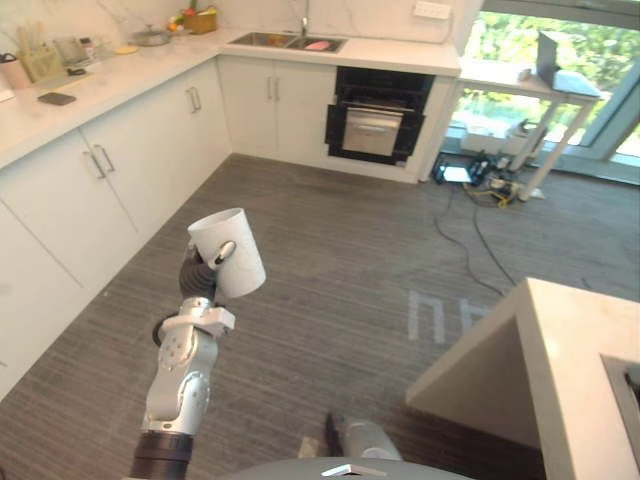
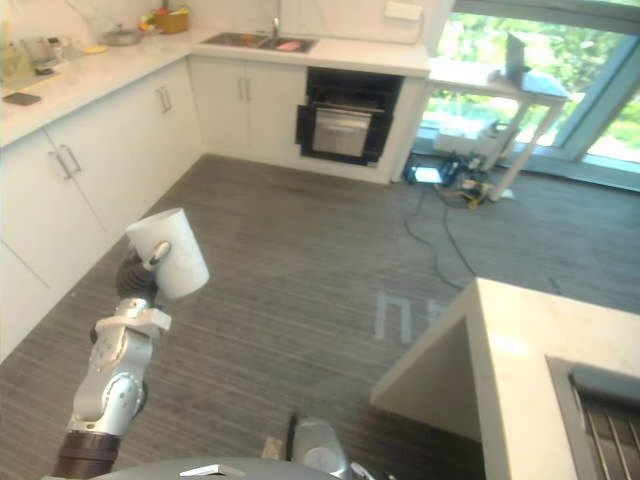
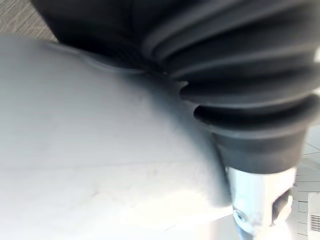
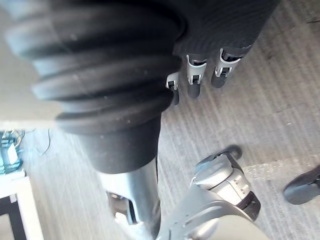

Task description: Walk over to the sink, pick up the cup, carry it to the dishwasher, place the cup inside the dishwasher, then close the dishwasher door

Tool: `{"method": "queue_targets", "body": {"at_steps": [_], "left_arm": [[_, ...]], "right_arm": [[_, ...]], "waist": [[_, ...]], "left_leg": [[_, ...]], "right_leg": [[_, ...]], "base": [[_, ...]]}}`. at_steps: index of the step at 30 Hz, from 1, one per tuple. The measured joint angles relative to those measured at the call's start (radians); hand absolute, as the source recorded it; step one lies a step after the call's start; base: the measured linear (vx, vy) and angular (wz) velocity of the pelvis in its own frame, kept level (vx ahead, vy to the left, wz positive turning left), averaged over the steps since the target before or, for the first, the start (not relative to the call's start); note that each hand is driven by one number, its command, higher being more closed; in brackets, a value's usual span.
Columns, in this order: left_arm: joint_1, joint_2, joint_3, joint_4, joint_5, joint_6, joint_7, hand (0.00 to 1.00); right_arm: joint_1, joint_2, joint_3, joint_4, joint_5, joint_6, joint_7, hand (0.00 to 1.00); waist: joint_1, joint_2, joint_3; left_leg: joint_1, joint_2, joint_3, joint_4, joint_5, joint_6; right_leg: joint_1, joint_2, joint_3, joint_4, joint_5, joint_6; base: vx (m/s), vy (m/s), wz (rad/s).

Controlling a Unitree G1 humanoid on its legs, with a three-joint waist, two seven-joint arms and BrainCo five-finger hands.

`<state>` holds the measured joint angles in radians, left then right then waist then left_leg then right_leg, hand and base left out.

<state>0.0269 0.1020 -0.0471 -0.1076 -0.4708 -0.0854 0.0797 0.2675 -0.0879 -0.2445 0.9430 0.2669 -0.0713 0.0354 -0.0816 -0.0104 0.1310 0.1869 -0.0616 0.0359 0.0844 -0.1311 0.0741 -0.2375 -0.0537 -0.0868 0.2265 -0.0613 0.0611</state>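
A white cup (image 1: 240,268) is held up at my front left, tilted, above the grey floor. My left hand (image 1: 203,272) is shut on it, with one finger (image 1: 225,250) lying across its side. In the left wrist view the cup's wall (image 3: 90,150) sits right against the dark cover. Far ahead, the dishwasher (image 1: 375,115) stands open under the counter, a dark cavity with a metal front inside. The sink (image 1: 285,42) is set in the counter to its left. My right hand (image 4: 192,75) hangs over the floor, its fingers relaxed and holding nothing.
White cabinets (image 1: 100,170) with a cluttered counter run along the left wall. An island counter (image 1: 560,370) juts in at the right. Cables and boxes (image 1: 480,185) lie on the floor beside the dishwasher, under a table (image 1: 540,80) by the window.
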Motion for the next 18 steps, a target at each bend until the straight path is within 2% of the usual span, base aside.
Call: {"method": "queue_targets", "body": {"at_steps": [1, 2, 3, 4, 5, 6, 7, 8, 9, 10, 11, 12, 13, 14, 15, 16, 17, 18], "left_arm": [[0.003, 0.000, 0.000, -0.008, 0.004, 0.000, 0.000, 1.00], [0.018, 0.001, 0.001, -0.039, 0.004, 0.001, 0.000, 1.00], [0.028, 0.001, 0.001, -0.060, 0.004, 0.001, -0.002, 1.00], [0.044, -0.003, 0.003, -0.104, 0.004, 0.001, -0.016, 1.00], [0.055, -0.007, -0.002, -0.123, 0.004, 0.001, -0.030, 1.00], [0.062, -0.009, -0.007, -0.124, 0.005, 0.001, -0.040, 1.00], [0.081, -0.017, -0.014, -0.124, 0.011, 0.005, -0.062, 1.00], [0.084, -0.035, -0.017, -0.125, 0.024, 0.009, -0.076, 1.00], [0.083, -0.044, -0.020, -0.125, 0.024, 0.011, -0.079, 1.00], [0.082, -0.050, -0.033, -0.128, 0.025, 0.012, -0.084, 1.00], [0.085, -0.059, -0.036, -0.128, 0.031, 0.012, -0.090, 1.00], [0.088, -0.066, -0.036, -0.128, 0.037, 0.012, -0.091, 1.00], [0.089, -0.072, -0.032, -0.128, 0.043, 0.011, -0.084, 1.00], [0.091, -0.072, -0.028, -0.128, 0.043, 0.011, -0.076, 1.00], [0.092, -0.072, -0.023, -0.125, 0.043, 0.011, -0.064, 1.00], [0.092, -0.072, -0.017, -0.116, 0.043, 0.008, -0.059, 1.00], [0.096, -0.072, -0.006, -0.112, 0.042, 0.007, -0.057, 1.00], [0.112, -0.071, 0.012, -0.113, 0.042, -0.006, -0.057, 1.00]], "right_arm": [[0.001, -0.001, 0.010, -0.012, 0.000, 0.002, 0.000, 0.00], [0.000, 0.000, 0.027, -0.029, 0.001, 0.009, 0.000, 0.00], [0.001, 0.001, 0.035, -0.029, 0.001, 0.013, 0.001, 0.00], [0.000, 0.005, 0.035, -0.029, 0.002, 0.033, 0.005, 0.00], [0.006, 0.002, 0.030, -0.030, 0.004, 0.048, 0.004, 0.00], [0.008, -0.001, 0.025, -0.032, 0.008, 0.058, 0.001, 0.00], [0.012, -0.014, 0.022, -0.035, 0.022, 0.079, -0.001, 0.00], [0.014, -0.021, 0.011, -0.033, 0.031, 0.095, -0.002, 0.00], [0.013, -0.019, 0.002, -0.028, 0.037, 0.106, -0.002, 0.00], [0.015, -0.006, -0.020, -0.022, 0.045, 0.122, -0.002, 0.00], [0.029, 0.000, -0.052, -0.021, 0.049, 0.130, -0.002, 0.00], [0.038, 0.001, -0.061, -0.021, 0.049, 0.132, -0.001, 0.00], [0.047, 0.001, -0.069, -0.018, 0.049, 0.134, -0.001, 0.00], [0.042, -0.005, -0.074, -0.018, 0.049, 0.133, -0.001, 0.00], [0.041, -0.008, -0.075, -0.016, 0.054, 0.125, 0.000, 0.00], [0.038, -0.009, -0.074, -0.014, 0.067, 0.114, 0.001, 0.00], [0.028, -0.009, -0.072, -0.014, 0.092, 0.102, 0.002, 0.00], [0.008, -0.008, -0.050, -0.023, 0.127, 0.074, 0.003, 0.00]], "waist": [[0.002, -0.002, 0.000], [0.003, -0.009, -0.005], [0.004, -0.017, -0.013], [0.015, -0.029, -0.025], [0.020, -0.026, -0.032], [0.018, -0.007, -0.041], [0.013, 0.035, -0.063], [0.010, 0.059, -0.076], [0.009, 0.060, -0.076], [0.008, 0.057, -0.066], [0.011, 0.043, -0.050], [0.016, 0.045, -0.049], [0.031, 0.061, -0.043], [0.040, 0.069, -0.039], [0.041, 0.070, -0.038], [0.044, 0.067, -0.037], [0.053, 0.066, -0.036], [0.062, 0.064, -0.034]], "left_leg": [[0.013, -0.002, -0.003, 0.002, -0.010, 0.000], [0.042, -0.004, -0.011, 0.008, -0.038, -0.009], [0.049, -0.005, -0.012, 0.016, -0.056, -0.017], [0.063, -0.011, -0.024, 0.042, -0.100, -0.035], [0.072, 0.010, -0.046, 0.070, -0.142, -0.051], [0.078, 0.025, -0.062, 0.076, -0.159, -0.059], [0.095, 0.064, -0.075, 0.075, -0.184, -0.068], [0.087, 0.090, -0.096, 0.151, -0.189, -0.063], [0.058, 0.092, -0.096, 0.247, -0.192, -0.075], [0.003, 0.098, -0.084, 0.457, -0.151, -0.138], [-0.076, 0.130, -0.061, 0.666, -0.064, -0.201], [-0.124, 0.157, -0.044, 0.783, -0.011, -0.206], [-0.204, 0.223, 0.011, 0.978, -0.008, -0.175], [-0.269, 0.277, 0.057, 1.089, -0.025, -0.142], [-0.315, 0.297, 0.081, 1.102, -0.045, -0.115], [-0.351, 0.297, 0.102, 1.058, -0.064, -0.105], [-0.376, 0.295, 0.120, 0.970, -0.086, -0.102], [-0.395, 0.279, 0.145, 0.794, -0.104, -0.102]], "right_leg": [[-0.003, 0.000, 0.000, -0.008, 0.013, -0.005], [-0.003, -0.010, -0.007, 0.013, 0.025, -0.034], [-0.003, -0.018, -0.008, 0.030, 0.021, -0.047], [0.000, -0.030, -0.013, 0.060, 0.054, -0.070], [-0.002, -0.026, -0.039, 0.118, 0.072, -0.081], [-0.003, -0.019, -0.061, 0.142, 0.067, -0.090], [-0.001, 0.009, -0.097, 0.173, 0.005, -0.115], [0.013, 0.027, -0.129, 0.183, -0.037, -0.135], [0.028, 0.032, -0.142, 0.184, -0.054, -0.139], [0.081, 0.044, -0.153, 0.172, -0.082, -0.144], [0.144, 0.062, -0.160, 0.148, -0.096, -0.145], [0.172, 0.076, -0.161, 0.132, -0.105, -0.150], [0.233, 0.110, -0.158, 0.100, -0.118, -0.156], [0.287, 0.130, -0.146, 0.077, -0.134, -0.161], [0.321, 0.134, -0.135, 0.063, -0.145, -0.158], [0.352, 0.132, -0.120, 0.049, -0.156, -0.156], [0.379, 0.130, -0.095, 0.035, -0.163, -0.153], [0.404, 0.123, -0.057, 0.020, -0.172, -0.150]], "base": [[0.37, -0.153, 0.40], [0.32, -0.124, 0.36], [0.45, -0.184, 0.44], [0.56, -0.240, 0.46], [0.46, -0.204, 0.48], [0.55, -0.231, 0.53], [0.39, -0.145, 0.56], [0.49, -0.172, 0.53], [0.52, -0.161, 0.53], [0.59, -0.207, 0.44], [0.57, -0.213, 0.34], [0.43, -0.145, 0.03], [0.42, -0.102, -0.24], [0.49, -0.093, -0.33], [0.38, -0.069, -0.34], [0.28, -0.039, -0.45], [0.33, 0.010, -0.74], [0.26, 0.020, -0.83]]}}
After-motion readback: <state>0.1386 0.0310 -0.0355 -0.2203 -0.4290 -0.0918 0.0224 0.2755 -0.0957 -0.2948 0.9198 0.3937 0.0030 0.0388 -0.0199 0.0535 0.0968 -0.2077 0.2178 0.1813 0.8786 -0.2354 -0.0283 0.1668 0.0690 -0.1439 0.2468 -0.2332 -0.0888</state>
